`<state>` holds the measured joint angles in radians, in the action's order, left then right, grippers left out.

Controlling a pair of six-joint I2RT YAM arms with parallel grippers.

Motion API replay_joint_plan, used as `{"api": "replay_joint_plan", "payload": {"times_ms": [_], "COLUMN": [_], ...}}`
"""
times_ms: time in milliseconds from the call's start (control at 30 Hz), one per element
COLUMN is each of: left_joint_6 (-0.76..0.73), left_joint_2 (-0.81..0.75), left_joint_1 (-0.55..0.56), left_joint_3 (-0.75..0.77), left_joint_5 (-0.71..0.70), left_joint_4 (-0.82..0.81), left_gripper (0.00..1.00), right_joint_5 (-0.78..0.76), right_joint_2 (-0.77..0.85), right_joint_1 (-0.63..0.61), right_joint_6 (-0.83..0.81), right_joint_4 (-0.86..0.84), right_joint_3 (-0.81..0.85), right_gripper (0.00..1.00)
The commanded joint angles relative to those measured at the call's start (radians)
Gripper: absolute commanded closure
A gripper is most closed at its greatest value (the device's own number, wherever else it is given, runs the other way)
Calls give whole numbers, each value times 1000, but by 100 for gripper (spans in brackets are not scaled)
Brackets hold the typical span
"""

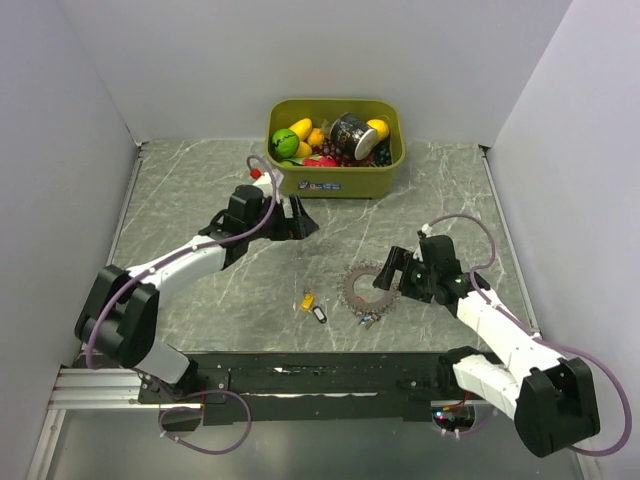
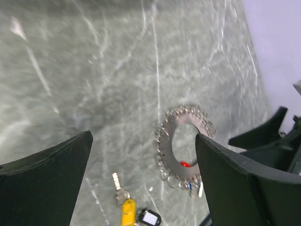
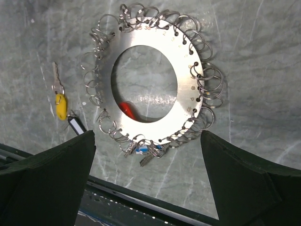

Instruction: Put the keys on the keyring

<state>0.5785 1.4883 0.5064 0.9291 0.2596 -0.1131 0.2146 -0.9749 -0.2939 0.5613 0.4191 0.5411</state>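
Observation:
The keyring [image 1: 365, 290] is a flat silver disc with small wire loops round its rim, lying on the marble table right of centre. A blue key [image 3: 149, 149] hangs from its near edge, and a red tag [image 3: 127, 109] shows inside its hole. A yellow key [image 1: 307, 299] and a black key [image 1: 320, 314] tag lie loose just left of the ring. My right gripper [image 1: 388, 272] hovers open over the ring's right side. My left gripper [image 1: 300, 222] is open and empty, up the table near the bin. The left wrist view shows the keyring [image 2: 169, 136] and yellow key [image 2: 128, 212] between its fingers, far below.
An olive bin [image 1: 335, 185] of toy fruit and a dark can stands at the back centre. A black rail [image 1: 300, 380] runs along the near table edge, close to the ring. White walls close in the left, back and right sides.

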Motion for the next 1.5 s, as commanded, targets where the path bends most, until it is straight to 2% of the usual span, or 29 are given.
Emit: {"api": "replay_joint_plan", "payload": {"times_ms": [0,67,100,233,433,600,967,1200,1333,1467], "left_joint_6": [76,89,99,153,179,193,129,66,17,-35], "left_joint_2": [84,151,174,286,412,477,586,627,586,440], "left_joint_1": [33,64,72,118,181,201,210,221,221,205], "left_joint_3": [-3,19,27,59,123,155,341,481,501,438], "left_joint_5": [116,147,167,259,297,320,359,385,346,203], "left_joint_4": [-39,-34,-42,-98,-114,-119,-5,56,99,105], "left_gripper": [3,3,2,2,3,5,16,16,16,13], "right_joint_5": [3,5,6,29,54,100,213,265,295,333], "right_joint_2": [-28,-50,-79,-134,-179,-174,-125,-122,-162,-162], "right_joint_1": [6,6,6,6,7,6,4,-11,-14,-19], "right_joint_6": [31,32,29,41,31,28,61,89,74,66], "right_joint_4": [-59,-77,-77,-109,-112,-117,-134,-198,-221,-249], "right_joint_3": [-16,-23,-20,-38,-43,-55,-112,-125,-99,-79], "right_gripper": [2,4,11,26,30,44,58,58,57,57]}}
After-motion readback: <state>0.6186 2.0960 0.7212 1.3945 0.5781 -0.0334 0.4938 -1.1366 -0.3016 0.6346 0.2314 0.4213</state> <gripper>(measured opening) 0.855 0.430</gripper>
